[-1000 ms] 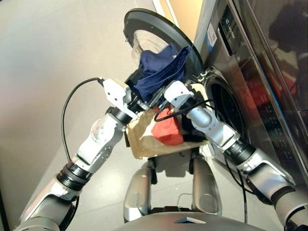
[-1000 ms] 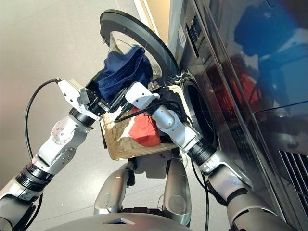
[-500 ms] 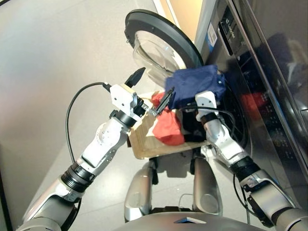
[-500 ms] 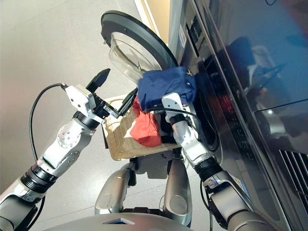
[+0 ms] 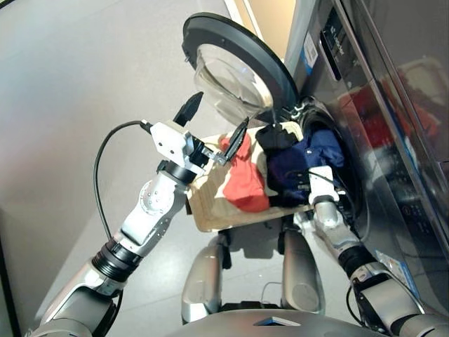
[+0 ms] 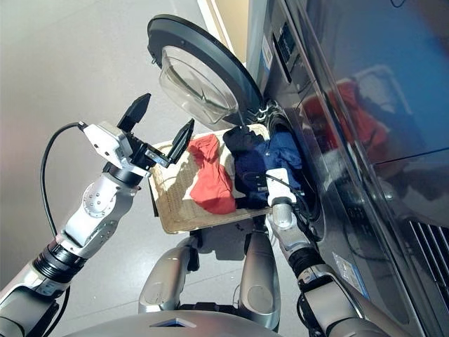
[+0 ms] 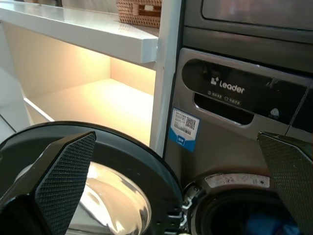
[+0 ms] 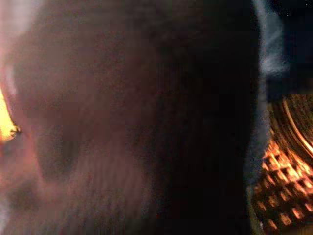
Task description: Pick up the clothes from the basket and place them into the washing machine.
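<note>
Left hand (image 6: 160, 126) spread open, empty; right hand's grip untellable. Navy garment (image 6: 277, 156) limp at drum mouth; pinchable at any fold.

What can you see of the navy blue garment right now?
The navy blue garment is a soft, crumpled bundle of dark blue cloth sitting at the washing machine's drum mouth, partly inside and partly bulging out over the lower lip. The right hand is pressed up against it from below. It lies beside the black garment, which is in the basket. How far in it reaches is hidden.
</note>
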